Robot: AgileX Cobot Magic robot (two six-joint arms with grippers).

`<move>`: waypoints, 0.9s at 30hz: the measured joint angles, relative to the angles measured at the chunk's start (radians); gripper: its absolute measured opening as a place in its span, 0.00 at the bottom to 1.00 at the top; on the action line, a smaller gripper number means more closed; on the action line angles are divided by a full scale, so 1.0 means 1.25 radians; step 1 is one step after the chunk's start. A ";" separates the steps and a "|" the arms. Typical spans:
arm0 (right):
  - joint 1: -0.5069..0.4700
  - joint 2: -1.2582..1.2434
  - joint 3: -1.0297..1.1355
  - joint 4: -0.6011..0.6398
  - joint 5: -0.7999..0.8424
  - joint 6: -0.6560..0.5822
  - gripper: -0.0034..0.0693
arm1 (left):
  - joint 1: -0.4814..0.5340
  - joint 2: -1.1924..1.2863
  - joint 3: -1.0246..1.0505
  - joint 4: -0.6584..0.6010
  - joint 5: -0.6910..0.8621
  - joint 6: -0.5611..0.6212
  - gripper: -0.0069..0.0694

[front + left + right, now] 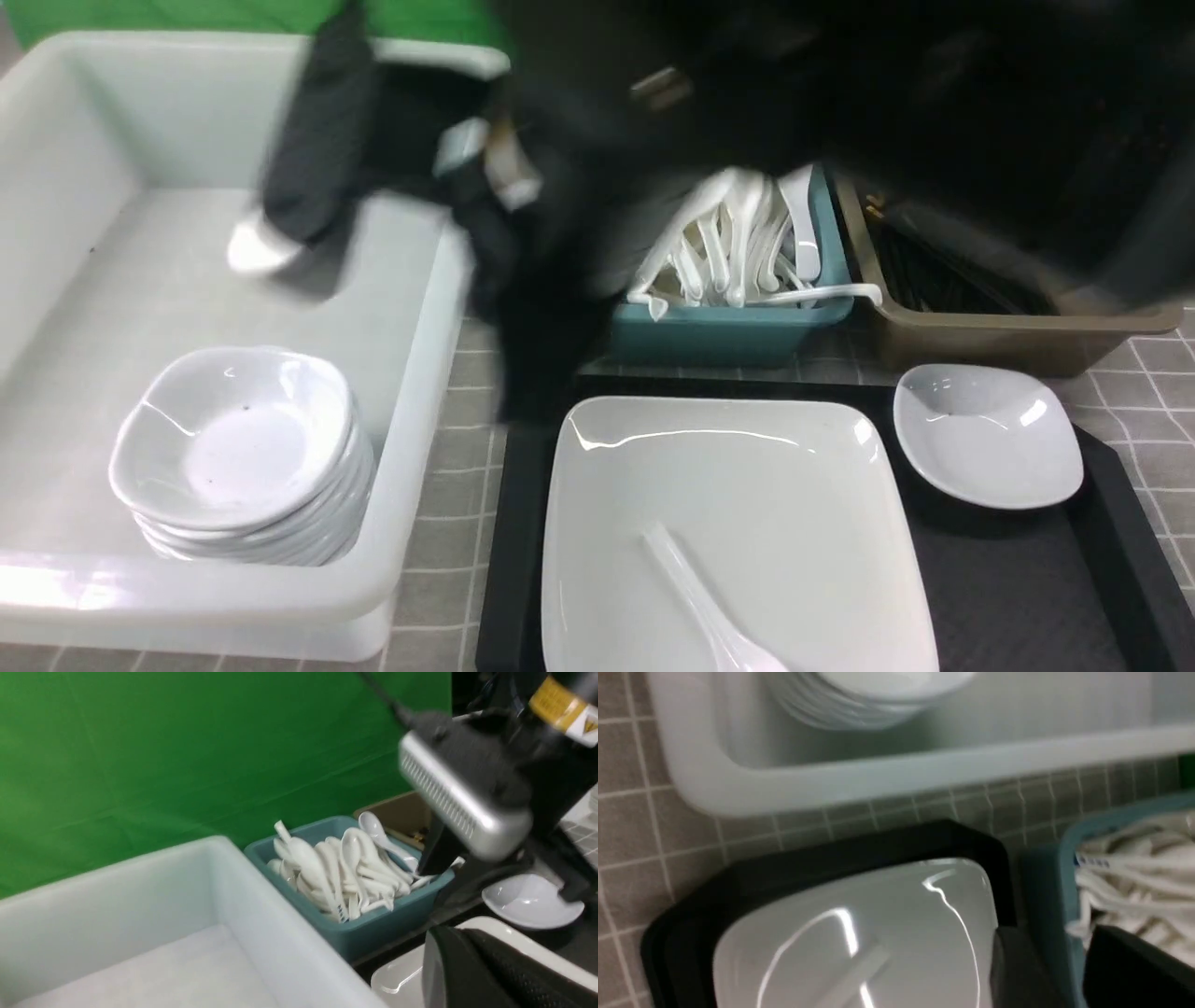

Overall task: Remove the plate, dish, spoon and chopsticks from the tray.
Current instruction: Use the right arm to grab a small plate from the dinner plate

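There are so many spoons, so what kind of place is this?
Probably a canteen-style dish-clearing station: a teal tub heaped with white spoons, small dishes stacked in a white bin, and a plate on a black tray.

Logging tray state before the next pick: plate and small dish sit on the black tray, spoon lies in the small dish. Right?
Not quite. The spoon lies on the plate, not in the small dish, which is empty. The front view shows this. The rest holds: plate and small dish both sit on the black tray.
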 joint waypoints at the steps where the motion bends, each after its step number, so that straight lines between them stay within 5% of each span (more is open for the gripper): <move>1: -0.041 -0.047 0.065 -0.001 -0.001 0.023 0.38 | 0.000 0.019 0.000 -0.011 -0.010 0.015 0.11; 7: -0.270 -0.200 0.429 -0.001 -0.046 0.056 0.46 | 0.000 0.092 0.002 -0.074 -0.026 0.076 0.11; 12: -0.426 -0.187 0.704 0.030 -0.321 0.026 0.65 | 0.000 0.130 0.002 -0.100 -0.065 0.103 0.11; 20: -0.503 -0.087 0.763 0.029 -0.517 0.005 0.71 | 0.000 0.140 0.002 -0.109 -0.073 0.133 0.11; 27: -0.525 -0.014 0.762 -0.005 -0.589 -0.007 0.58 | 0.000 0.140 0.002 -0.111 -0.073 0.139 0.11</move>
